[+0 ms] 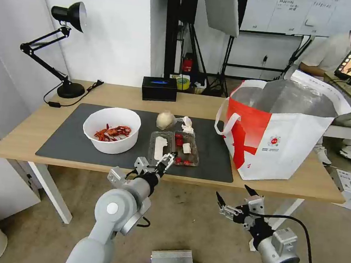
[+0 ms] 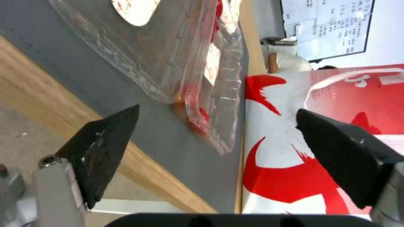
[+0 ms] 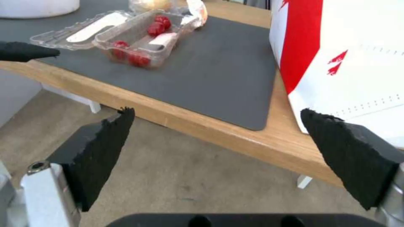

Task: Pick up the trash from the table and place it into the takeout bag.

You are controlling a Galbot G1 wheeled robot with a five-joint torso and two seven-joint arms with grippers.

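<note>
Nothing is bagged yet: my left pincer (image 1: 165,160) gapes empty at the plastic tray's (image 1: 175,147) near edge, my right pincer (image 1: 235,200) waits open below the counter (image 1: 117,95).

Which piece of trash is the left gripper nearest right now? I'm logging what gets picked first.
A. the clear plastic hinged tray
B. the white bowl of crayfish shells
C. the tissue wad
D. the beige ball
A: the left gripper sits open at the near edge of the clear plastic hinged tray, and the left wrist view shows that tray just ahead of its fingers, not yet held.
</note>
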